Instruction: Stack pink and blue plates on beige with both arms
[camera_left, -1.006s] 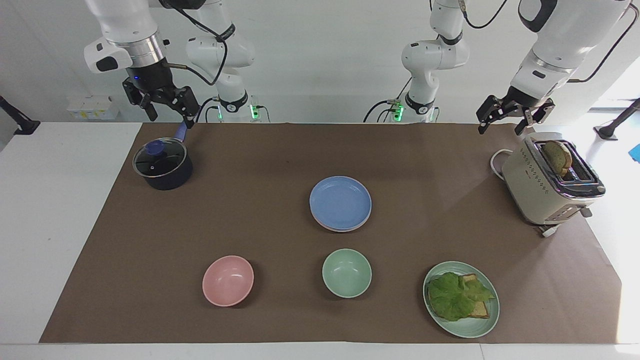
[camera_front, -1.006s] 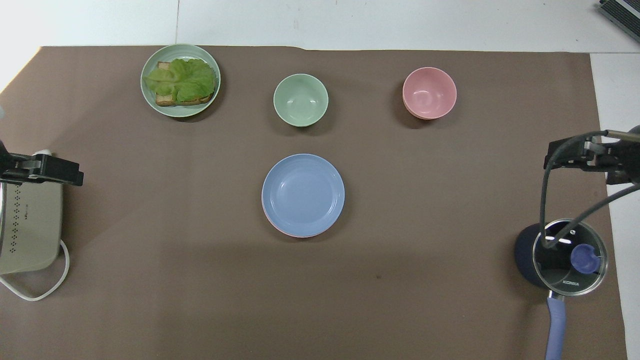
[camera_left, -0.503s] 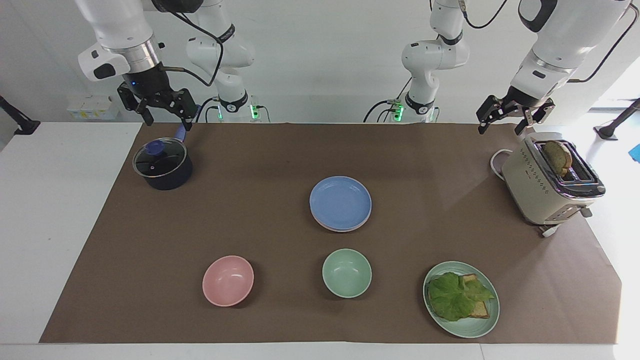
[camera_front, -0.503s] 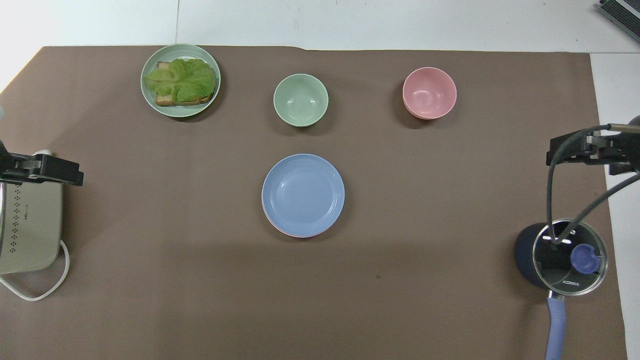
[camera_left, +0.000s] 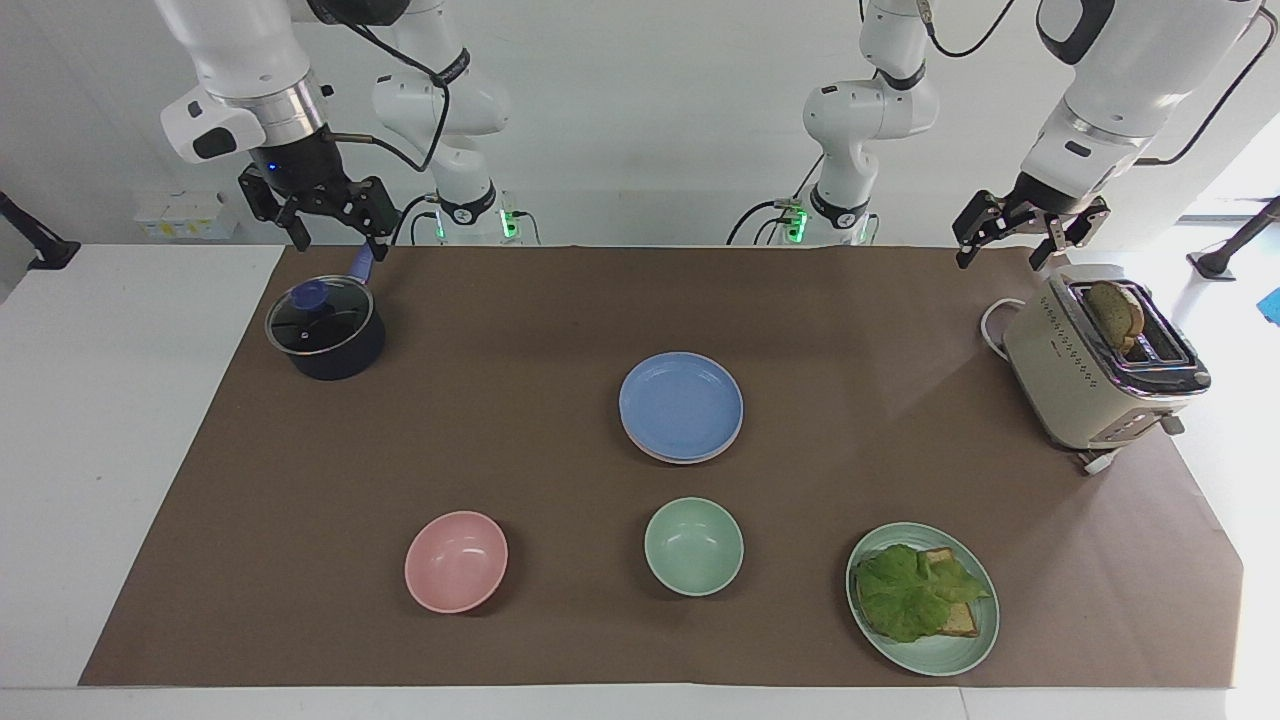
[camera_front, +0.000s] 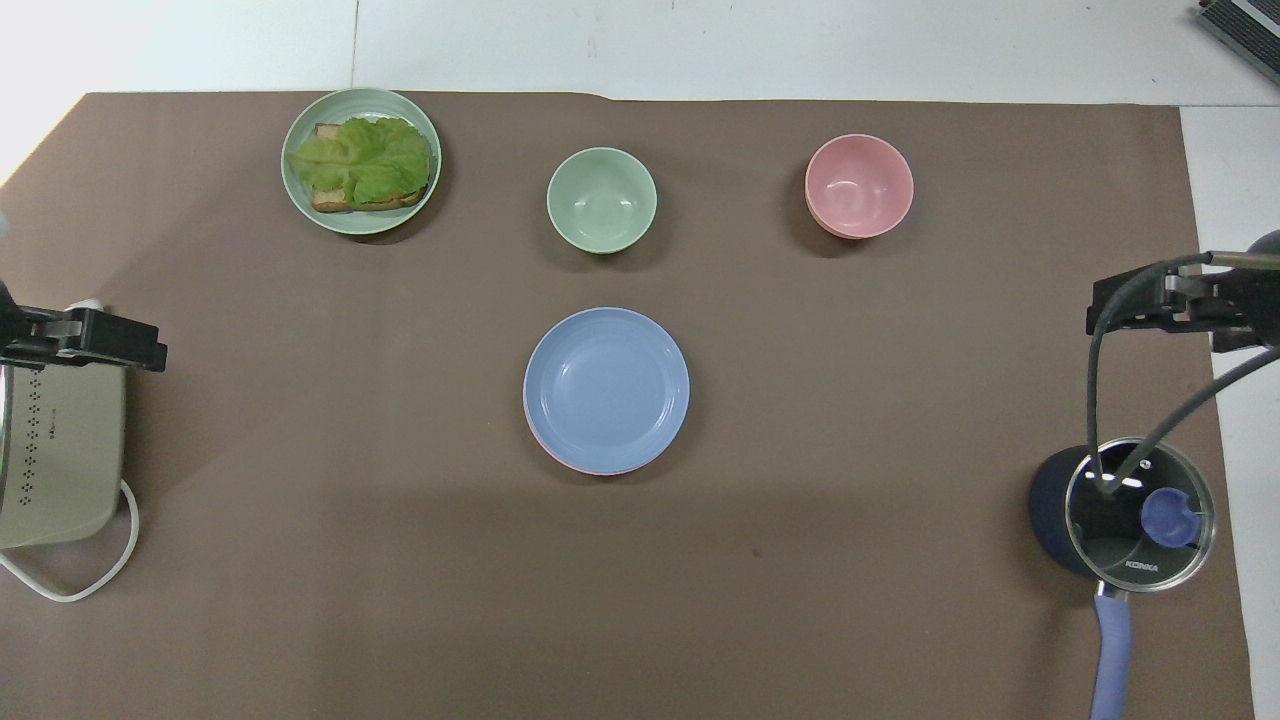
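While both arms wait raised, blue plate (camera_left: 681, 404) sits mid-frame, top of stack; pink plate (camera_front: 590, 467) shows as thin rim beneath. Beige plate not discernible. Right gripper (camera_left: 333, 218) upper left of facing view, above pot (camera_left: 326, 328), fingers spread wide, holding nothing. Left gripper (camera_left: 1010, 238) upper right, above toaster (camera_left: 1097, 368), fingers wide apart, holding nothing.

The pot's glass lid (camera_front: 1140, 514) bears the brand "KONKA" near its rim.
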